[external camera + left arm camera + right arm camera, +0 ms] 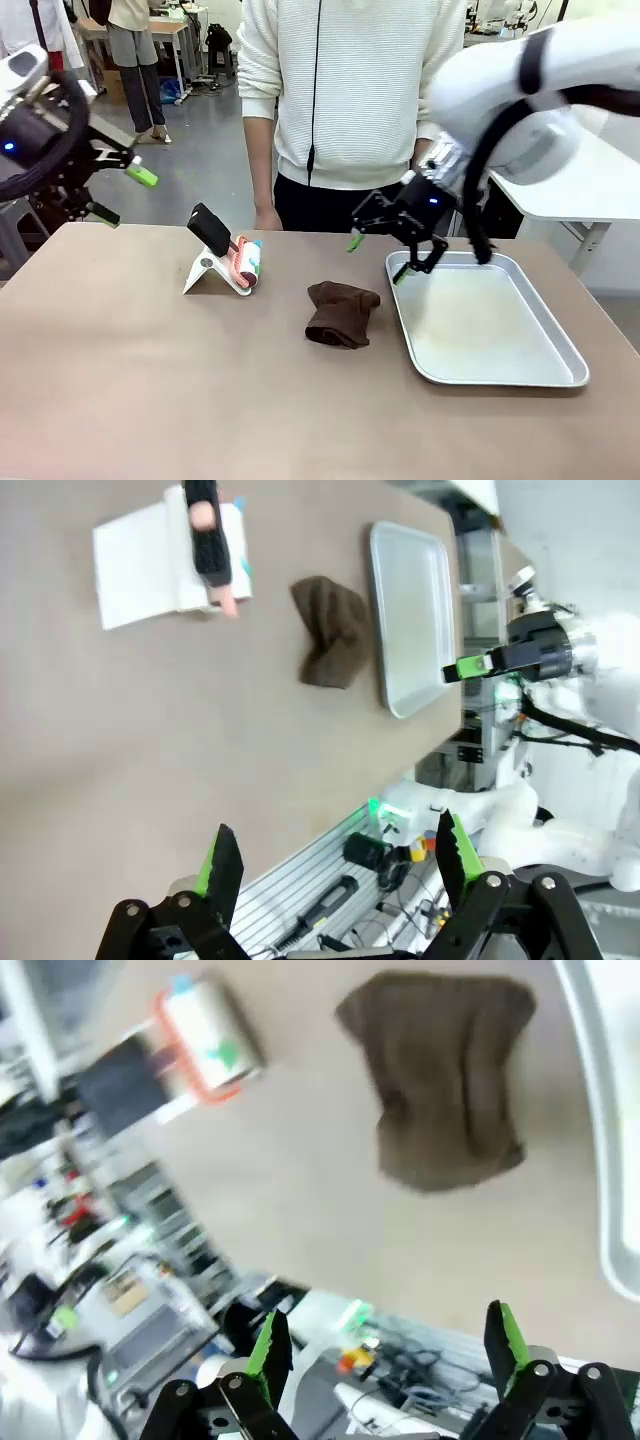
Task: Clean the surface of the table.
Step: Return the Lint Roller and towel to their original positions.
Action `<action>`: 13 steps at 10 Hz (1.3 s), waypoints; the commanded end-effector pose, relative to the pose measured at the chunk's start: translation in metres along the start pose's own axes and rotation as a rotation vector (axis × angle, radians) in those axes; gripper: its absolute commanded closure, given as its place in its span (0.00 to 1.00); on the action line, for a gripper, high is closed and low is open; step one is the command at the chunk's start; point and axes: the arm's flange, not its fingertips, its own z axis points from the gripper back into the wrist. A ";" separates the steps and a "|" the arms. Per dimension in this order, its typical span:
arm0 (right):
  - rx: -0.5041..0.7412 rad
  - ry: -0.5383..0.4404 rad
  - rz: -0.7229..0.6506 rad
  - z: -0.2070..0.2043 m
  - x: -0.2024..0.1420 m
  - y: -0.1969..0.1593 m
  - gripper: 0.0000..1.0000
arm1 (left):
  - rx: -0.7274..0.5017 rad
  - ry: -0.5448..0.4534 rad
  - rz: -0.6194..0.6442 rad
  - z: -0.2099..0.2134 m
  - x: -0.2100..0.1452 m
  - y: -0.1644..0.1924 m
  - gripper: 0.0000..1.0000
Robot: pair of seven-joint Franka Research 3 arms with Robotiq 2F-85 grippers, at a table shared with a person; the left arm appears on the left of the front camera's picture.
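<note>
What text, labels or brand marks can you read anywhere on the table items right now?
None can be read.
Lint roller with black handle on white stand: a green mark on its pale roll in the right wrist view, too blurred to read.
Crumpled dark brown cloth: no print.
Shallow silver metal tray: no marking.
Matte taupe-brown table: plain.
</note>
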 end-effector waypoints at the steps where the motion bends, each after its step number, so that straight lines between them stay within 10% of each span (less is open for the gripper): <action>1: 0.255 0.125 0.099 0.015 -0.034 -0.066 0.00 | -0.171 -0.010 -0.003 0.009 -0.026 0.030 0.00; 6: 0.716 0.102 0.279 0.050 -0.028 -0.157 0.00 | -0.355 -0.059 -0.051 -0.009 0.016 0.063 0.00; 8: 0.735 -0.016 0.299 0.051 -0.024 -0.166 0.00 | -0.331 -0.051 -0.013 -0.021 0.034 0.057 0.00; 13: 0.692 0.080 0.267 0.058 -0.032 -0.164 0.00 | -0.329 -0.070 -0.002 -0.013 0.012 0.065 0.00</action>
